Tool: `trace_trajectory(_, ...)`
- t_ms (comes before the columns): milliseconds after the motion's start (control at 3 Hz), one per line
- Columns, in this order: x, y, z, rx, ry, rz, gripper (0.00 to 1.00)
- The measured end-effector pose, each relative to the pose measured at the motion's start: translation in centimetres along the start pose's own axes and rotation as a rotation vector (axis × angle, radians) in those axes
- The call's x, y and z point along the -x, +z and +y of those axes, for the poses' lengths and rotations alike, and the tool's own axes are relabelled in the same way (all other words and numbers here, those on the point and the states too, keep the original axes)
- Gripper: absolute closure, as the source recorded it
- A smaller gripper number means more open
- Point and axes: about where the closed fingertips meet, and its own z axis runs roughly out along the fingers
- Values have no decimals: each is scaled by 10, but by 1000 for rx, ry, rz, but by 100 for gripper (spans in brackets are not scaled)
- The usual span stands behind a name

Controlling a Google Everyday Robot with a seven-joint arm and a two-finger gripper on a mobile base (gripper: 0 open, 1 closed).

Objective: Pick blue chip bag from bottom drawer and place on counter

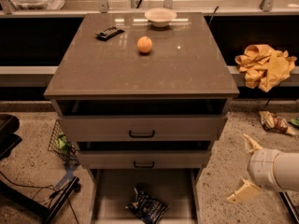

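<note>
6 o'clock: bottom drawer [114, 190] open, blue chip bag [147, 207] lying on its floor, centre-front. 4 o'clock: gripper [237, 169] low, R of cabinet, well apart from bag, jaws spread wide, empty. 12 o'clock: counter [177, 73] w/ orange [145, 45], bowl [160, 17], black bar [110, 32].

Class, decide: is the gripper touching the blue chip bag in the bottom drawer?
Apart. The camera view shows the open gripper outside the bottom drawer, to its right, clear of the blue chip bag.

No text reads clearly, even on the blue chip bag [148, 208]; the tool [246, 168] hangs at lower right.
</note>
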Motion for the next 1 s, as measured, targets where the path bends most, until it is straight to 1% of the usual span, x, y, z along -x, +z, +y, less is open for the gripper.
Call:
trace_trajectory(333,1,-1,-1,-6,1,2,0)
trace_trajectory(667,2,15,7,-5,10,3,0)
trace_trajectory(1000,-2,70,40,18,66,-41,0)
